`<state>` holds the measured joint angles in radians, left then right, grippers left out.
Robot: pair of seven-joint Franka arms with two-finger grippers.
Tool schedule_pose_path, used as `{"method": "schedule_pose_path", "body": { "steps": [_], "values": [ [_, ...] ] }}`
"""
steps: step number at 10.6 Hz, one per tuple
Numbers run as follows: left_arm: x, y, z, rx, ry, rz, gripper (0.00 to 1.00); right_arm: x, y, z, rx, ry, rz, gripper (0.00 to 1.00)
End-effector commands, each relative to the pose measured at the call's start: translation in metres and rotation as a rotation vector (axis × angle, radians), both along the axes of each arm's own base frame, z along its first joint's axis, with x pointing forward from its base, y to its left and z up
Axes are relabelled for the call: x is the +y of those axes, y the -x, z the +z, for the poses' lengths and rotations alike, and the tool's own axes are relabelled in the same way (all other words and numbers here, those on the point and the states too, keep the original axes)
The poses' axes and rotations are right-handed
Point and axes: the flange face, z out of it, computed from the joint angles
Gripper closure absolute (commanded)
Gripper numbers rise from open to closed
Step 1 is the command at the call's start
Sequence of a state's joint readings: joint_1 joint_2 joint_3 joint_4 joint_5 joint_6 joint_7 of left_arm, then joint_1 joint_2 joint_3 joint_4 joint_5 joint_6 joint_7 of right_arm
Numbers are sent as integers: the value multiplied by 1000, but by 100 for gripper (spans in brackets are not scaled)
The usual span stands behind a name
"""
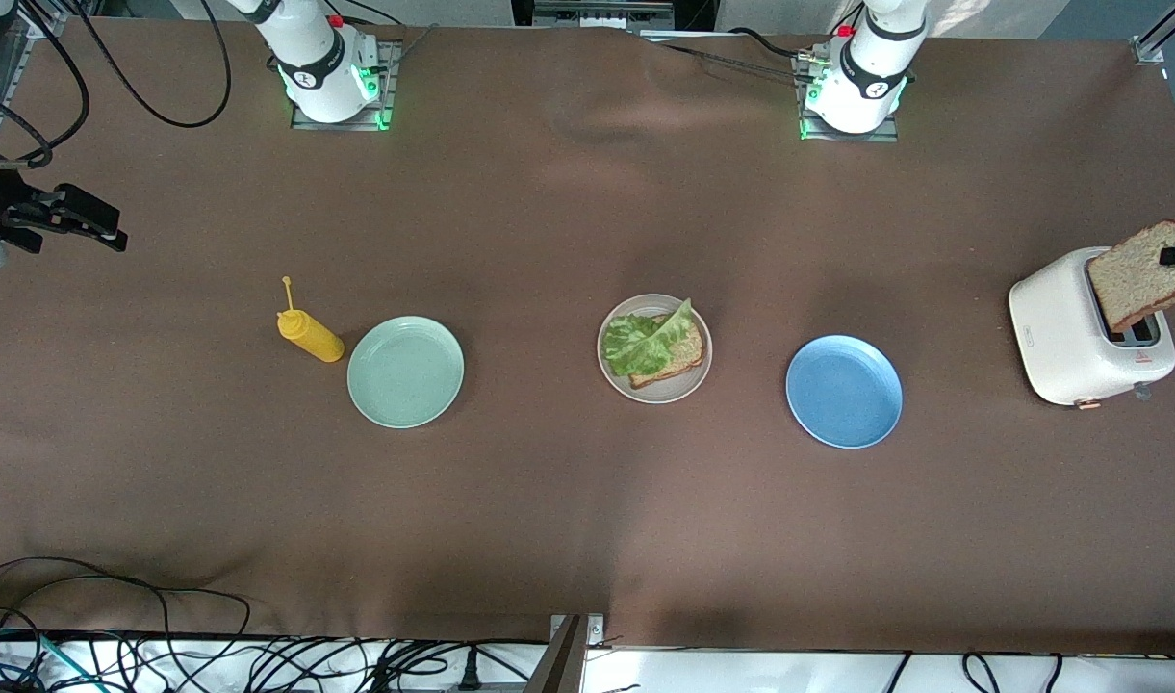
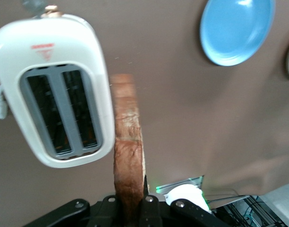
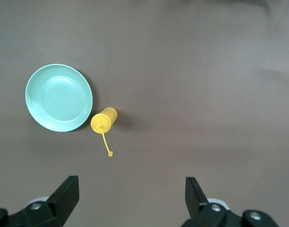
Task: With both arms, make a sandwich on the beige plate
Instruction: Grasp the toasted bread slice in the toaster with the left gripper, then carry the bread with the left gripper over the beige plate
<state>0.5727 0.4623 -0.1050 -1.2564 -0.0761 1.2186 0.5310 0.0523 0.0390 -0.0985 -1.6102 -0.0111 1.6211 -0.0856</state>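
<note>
Two tools: left tool [image 2: 132,208] clamping bread slice [image 1: 1140,274] over toaster [image 1: 1068,337], right tool [image 3: 130,191] spread, waiting.

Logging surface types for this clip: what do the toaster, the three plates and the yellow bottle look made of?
Toaster: looks like glossy white plastic, smooth with soft highlights; its slots seem metal-lined.
Beige plate, mint-green plate, blue plate: somewhat glossy, evenly coloured, with ridged rims; probably plastic or melamine, possibly glazed ceramic.
Yellow bottle: soft-looking squeeze plastic with a thin tethered cap.

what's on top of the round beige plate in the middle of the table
On the round beige plate lies a square brown bread slice with a ruffled green lettuce leaf over it. The leaf hides much of the slice.
</note>
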Motion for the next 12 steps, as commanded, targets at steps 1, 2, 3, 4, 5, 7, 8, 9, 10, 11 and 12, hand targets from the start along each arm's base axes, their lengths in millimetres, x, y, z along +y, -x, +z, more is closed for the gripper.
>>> {"method": "schedule_pose_path", "body": {
  "steps": [1,2,3,4,5,7,8,9,10,11,12],
  "values": [
    [-46,-16,11,-10,94,39,100,-6,-10,-2,-27,-4,-20,0],
    [-74,-27,8,8,153,80,100,-11,-12,-2,-39,-3,-29,0],
    [-107,-39,9,19,198,92,100,-19,-12,-4,-38,-4,-41,0],
    [-138,-51,1,48,232,111,100,-22,-12,-4,-38,-4,-46,0],
    [-167,-62,-13,84,269,116,100,-21,-12,-4,-38,-4,-44,0],
    [-207,-82,-29,60,341,120,100,-21,-11,-4,-32,-3,-44,0],
    [-234,-89,-32,51,369,101,100,-18,-11,-5,-27,-3,-40,0],
    [-264,-96,-40,50,389,77,100,-18,-11,-5,-27,-2,-39,0],
    [-299,-101,-47,59,378,61,100,-18,-11,-4,-30,0,-39,0],
    [-317,-106,-52,54,360,86,100,-19,-11,-3,-33,-2,-41,0],
    [-343,-110,-61,82,353,110,100,-19,-11,-3,-32,-2,-39,0]
  ]
}}
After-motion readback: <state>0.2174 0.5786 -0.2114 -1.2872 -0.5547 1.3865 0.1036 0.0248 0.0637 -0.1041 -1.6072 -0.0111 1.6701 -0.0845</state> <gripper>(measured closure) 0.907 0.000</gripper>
